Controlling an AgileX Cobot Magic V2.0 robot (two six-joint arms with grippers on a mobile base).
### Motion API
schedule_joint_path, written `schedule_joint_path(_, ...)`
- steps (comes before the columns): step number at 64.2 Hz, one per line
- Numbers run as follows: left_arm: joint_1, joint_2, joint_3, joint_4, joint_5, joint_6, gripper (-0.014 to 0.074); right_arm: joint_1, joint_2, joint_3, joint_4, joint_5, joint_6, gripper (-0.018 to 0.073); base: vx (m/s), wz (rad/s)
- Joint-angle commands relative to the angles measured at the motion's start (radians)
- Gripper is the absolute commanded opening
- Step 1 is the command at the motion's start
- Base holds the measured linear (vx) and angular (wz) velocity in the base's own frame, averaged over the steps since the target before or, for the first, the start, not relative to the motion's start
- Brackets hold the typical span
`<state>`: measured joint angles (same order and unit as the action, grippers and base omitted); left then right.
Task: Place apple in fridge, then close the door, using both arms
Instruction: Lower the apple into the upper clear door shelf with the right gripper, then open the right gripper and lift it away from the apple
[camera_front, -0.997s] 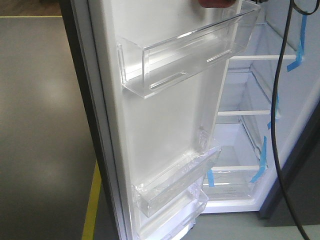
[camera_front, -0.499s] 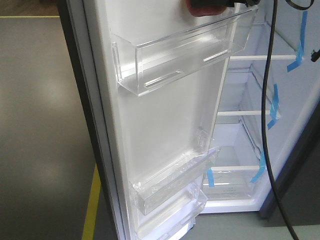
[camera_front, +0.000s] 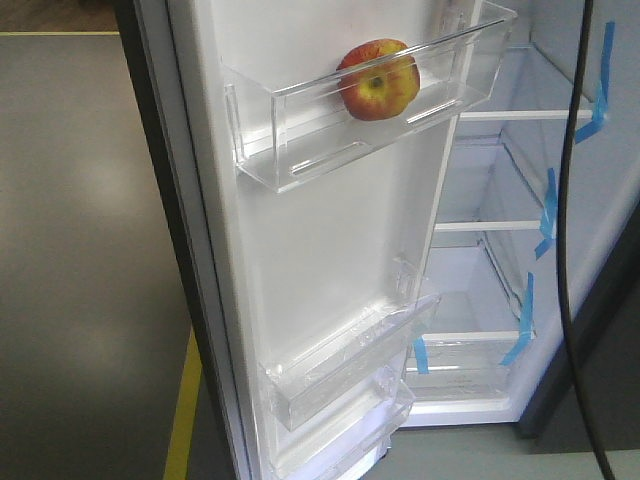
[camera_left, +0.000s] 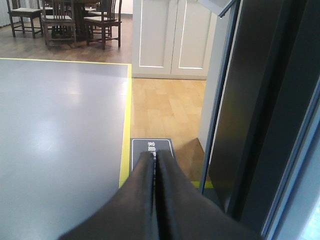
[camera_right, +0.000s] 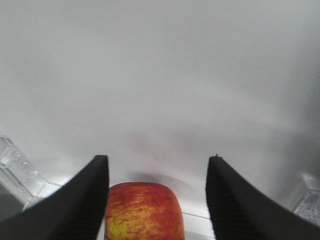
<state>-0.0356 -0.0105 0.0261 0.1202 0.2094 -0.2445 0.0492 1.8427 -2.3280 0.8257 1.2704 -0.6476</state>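
Right gripper (camera_right: 157, 162) spread wide above the apple (camera_right: 142, 210), fingers clear of it on both sides.
We see the apple sitting in the top clear bin (camera_front: 300, 150) of the fridge's (camera_front: 500, 280) open door (camera_front: 330, 250), dimple facing outward. Our left gripper (camera_left: 154, 156) is pinched together, holding nothing, beside a dark grey panel (camera_left: 260, 100).

The left gripper (camera_left: 154, 155) is made of two smooth, matte, near-black fingers (camera_left: 137, 200). They broaden from narrow rounded tips into wide, softly curved backs, with only a thin dark seam between them. The right gripper (camera_right: 158, 161) has two black wedge-shaped fingers (camera_right: 85, 200) with blunt tips, and their inner faces look smooth. A thin, round black cable (camera_front: 562, 250) shows in the front-facing view.
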Motion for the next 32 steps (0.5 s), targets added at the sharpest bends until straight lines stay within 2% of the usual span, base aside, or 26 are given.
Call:
schedule_joint_path(1,0.005,-0.016,0.021,0.000,-0.068,-0.005,-0.0006,0.001,-0.097,-0.027,0.035,0.005,0.021,0.0228,0.00,0.00)
schedule_joint_path(8,0.005,-0.016,0.021,0.000,-0.068,-0.005,-0.0006,0.001,-0.152,-0.027,0.012,0.005,0.023,-0.0016,0.00,0.00)
schedule_joint_path(23,0.005,-0.016,0.021,0.000,-0.068,-0.005,-0.0006,0.002,-0.285,0.000,0.020,0.005,0.034,-0.0005,0.00,0.00)
schedule_joint_path(32,0.005,-0.016,0.021,0.000,-0.094,-0.005,-0.0006,0.002,-0.401,0.189,0.020,0.005,-0.002,-0.0005,0.00,0.00)
